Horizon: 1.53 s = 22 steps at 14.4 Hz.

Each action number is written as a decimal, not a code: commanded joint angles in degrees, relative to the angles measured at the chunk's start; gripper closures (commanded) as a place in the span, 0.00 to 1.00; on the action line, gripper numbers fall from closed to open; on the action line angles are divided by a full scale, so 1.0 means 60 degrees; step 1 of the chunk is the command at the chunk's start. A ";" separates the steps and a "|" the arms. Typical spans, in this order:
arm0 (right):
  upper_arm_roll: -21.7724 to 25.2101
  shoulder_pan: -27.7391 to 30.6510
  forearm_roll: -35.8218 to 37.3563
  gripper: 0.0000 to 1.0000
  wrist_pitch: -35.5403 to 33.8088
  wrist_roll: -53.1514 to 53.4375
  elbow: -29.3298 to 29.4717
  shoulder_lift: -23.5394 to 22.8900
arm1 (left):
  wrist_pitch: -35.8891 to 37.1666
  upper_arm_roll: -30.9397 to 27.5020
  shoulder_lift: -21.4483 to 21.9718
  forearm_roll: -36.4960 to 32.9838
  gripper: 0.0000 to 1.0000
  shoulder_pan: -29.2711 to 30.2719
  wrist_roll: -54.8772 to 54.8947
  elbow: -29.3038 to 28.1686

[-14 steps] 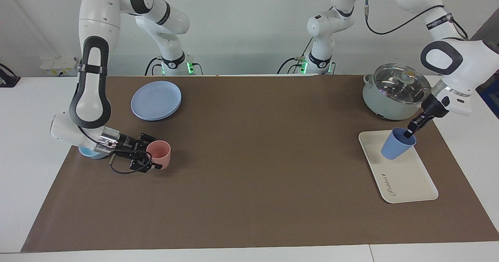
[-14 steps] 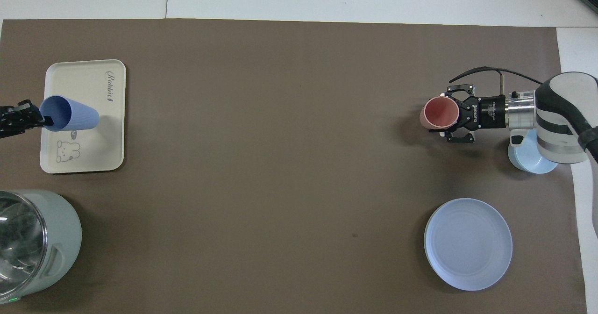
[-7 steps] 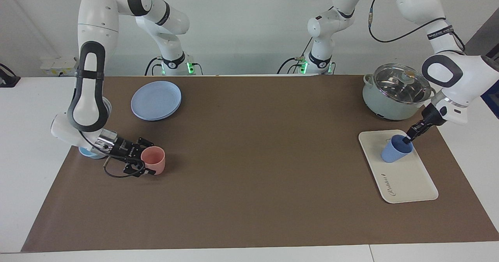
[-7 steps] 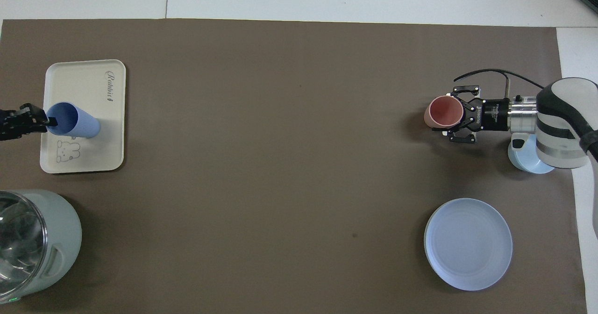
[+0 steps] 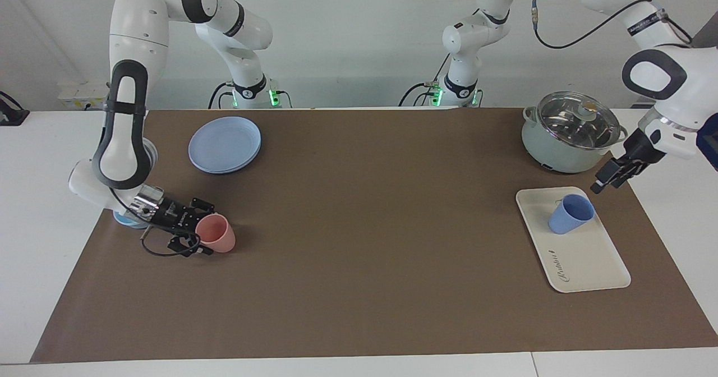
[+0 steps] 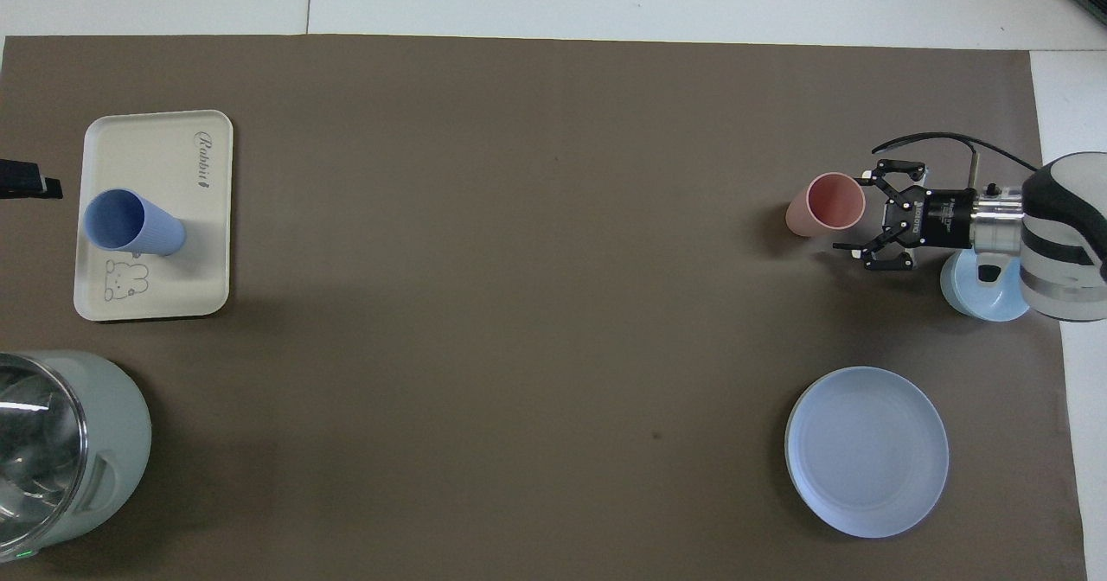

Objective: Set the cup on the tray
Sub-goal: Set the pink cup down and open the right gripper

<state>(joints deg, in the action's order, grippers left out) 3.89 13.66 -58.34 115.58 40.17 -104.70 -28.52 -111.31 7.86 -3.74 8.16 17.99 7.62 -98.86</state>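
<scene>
The periwinkle-blue cup [image 5: 571,213] stands upright on the cream tray [image 5: 589,259], on the half nearer the robots, free of any gripper. In the overhead view the cup [image 6: 130,225] stands beside the bear drawing on the tray [image 6: 156,149]. My left gripper [image 5: 598,187] is open, empty and raised high beside the tray, toward the left arm's end of the table; only its tip shows in the overhead view [image 6: 39,188]. My right gripper [image 5: 196,228] is low over the mat, its fingers spread wide beside the pink cup [image 5: 217,234].
A grey-green pot with a glass lid [image 5: 569,130] stands near the tray, closer to the robots. A round blue plate [image 5: 224,144] lies near the right arm's base. A light-blue bowl [image 6: 982,291] sits under the right wrist.
My left gripper set the blue cup upright on the tray, let go and drew up and away. My right gripper lowered the pink cup to the mat, opened and backed off slightly.
</scene>
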 commanded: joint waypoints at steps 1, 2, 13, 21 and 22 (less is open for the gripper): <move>0.0054 0.0096 0.0829 0.01 0.0175 -0.0745 -0.0230 0.0592 | 0.0634 -0.0080 0.0519 -0.0290 0.00 -0.0814 0.0209 -0.0295; 0.0097 0.0067 0.1311 0.01 0.0189 -0.1038 -0.0230 0.0811 | 0.0752 -0.0080 0.0622 -0.0464 0.00 -0.1179 0.0659 -0.0513; -0.0034 -0.2259 0.8708 0.01 -0.0967 -0.4190 -0.0289 0.3550 | 0.3149 -0.0138 0.1562 -0.1169 0.00 -0.2589 0.0136 -0.0083; -0.0034 -0.3449 0.9958 0.01 -0.2432 -0.4278 0.0060 0.5222 | 0.3755 -0.0240 0.1239 -0.1022 0.00 -0.2485 -0.0010 0.0758; -0.0019 -0.3420 0.9958 0.01 -0.2766 -0.4278 0.0469 0.5164 | 0.3771 -0.0748 0.1209 -0.1008 0.00 -0.2863 0.0005 0.0773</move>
<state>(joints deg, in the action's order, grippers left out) 3.62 -7.30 0.13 101.34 16.18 -104.27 1.92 -91.03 6.18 4.92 2.52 3.21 8.43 -96.84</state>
